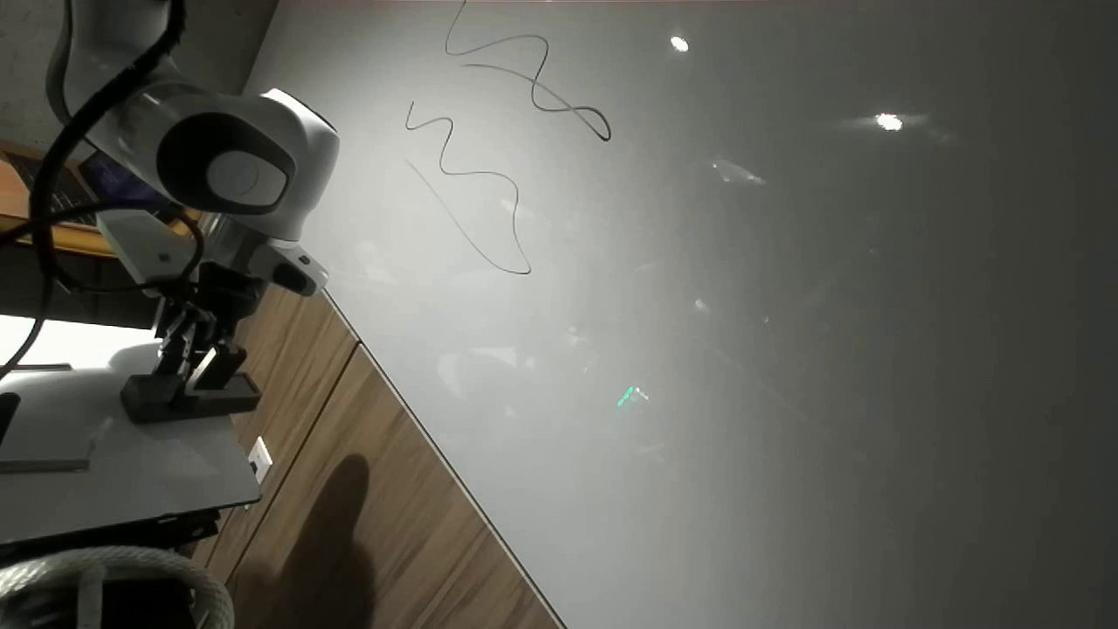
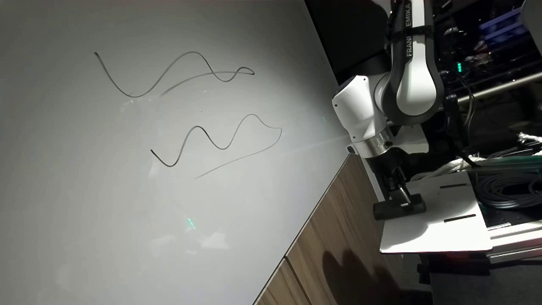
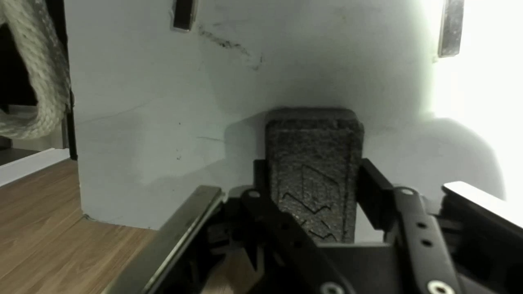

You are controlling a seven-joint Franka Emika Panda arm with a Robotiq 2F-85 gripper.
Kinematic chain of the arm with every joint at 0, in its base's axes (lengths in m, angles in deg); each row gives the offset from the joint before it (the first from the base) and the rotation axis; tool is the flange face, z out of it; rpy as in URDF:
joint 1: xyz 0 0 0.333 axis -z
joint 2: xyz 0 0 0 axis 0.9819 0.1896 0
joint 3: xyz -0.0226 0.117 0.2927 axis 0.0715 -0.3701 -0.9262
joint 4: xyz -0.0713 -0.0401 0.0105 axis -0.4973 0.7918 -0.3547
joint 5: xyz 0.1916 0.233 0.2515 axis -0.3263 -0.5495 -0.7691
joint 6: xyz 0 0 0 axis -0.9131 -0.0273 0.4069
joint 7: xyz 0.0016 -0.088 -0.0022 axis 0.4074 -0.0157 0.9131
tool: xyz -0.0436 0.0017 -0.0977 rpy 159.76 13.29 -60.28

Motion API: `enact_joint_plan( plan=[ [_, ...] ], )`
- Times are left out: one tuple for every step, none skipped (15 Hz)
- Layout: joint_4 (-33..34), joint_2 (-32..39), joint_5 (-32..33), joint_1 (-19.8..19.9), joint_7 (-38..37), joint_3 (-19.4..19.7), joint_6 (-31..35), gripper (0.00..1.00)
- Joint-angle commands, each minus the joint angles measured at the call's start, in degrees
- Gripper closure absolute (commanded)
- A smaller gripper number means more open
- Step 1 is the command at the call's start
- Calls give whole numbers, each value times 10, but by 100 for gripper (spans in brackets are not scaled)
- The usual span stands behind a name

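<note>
A dark grey felt eraser (image 3: 314, 151), oblong with an outline embossed on its top, lies on a white panel (image 3: 122, 171). My gripper (image 3: 314, 183) is closing on it, with black pads (image 3: 374, 194) at its two long sides. The near end of the eraser is hidden behind the finger linkage. In both exterior views the gripper (image 1: 199, 367) points down at the dark eraser (image 1: 147, 400) on the panel. From the opposite angle the eraser (image 2: 387, 210) sits close to the panel's edge beside the wooden cabinet.
A large glossy whiteboard (image 1: 786, 349) carries two wavy black lines (image 2: 184, 146). Wood-grain cabinet panels (image 1: 376, 419) border it. Two slim strips (image 3: 184, 14) are fixed on the white panel. A braided white hose (image 3: 41, 77) runs past its edge. Coiled cables (image 2: 508, 190) lie behind.
</note>
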Motion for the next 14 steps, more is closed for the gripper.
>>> enact_joint_plan(
  plan=[
    [0,-11,-6,0,8,6,-9,71],
    [0,-22,-11,-2,9,3,-14,71],
    [1,-32,-18,-4,12,0,-19,71],
    [2,-50,-25,-7,14,-4,-27,71],
    [3,-68,-30,-10,16,-9,-34,71],
    [6,-96,-33,-14,15,-15,-46,71],
    [10,-124,-37,-18,15,-22,-60,71],
    [14,-152,-41,-23,16,-30,-74,71],
    [8,-190,-39,-28,12,-39,-84,71],
    [20,-212,-37,-33,10,-49,-99,71],
    [35,-235,-37,-38,11,-61,-117,71],
    [54,-250,-35,-43,11,-72,-133,71],
    [75,-259,-35,-47,13,-81,-145,71],
    [99,-262,-28,-49,12,-94,-152,71]
  ],
)
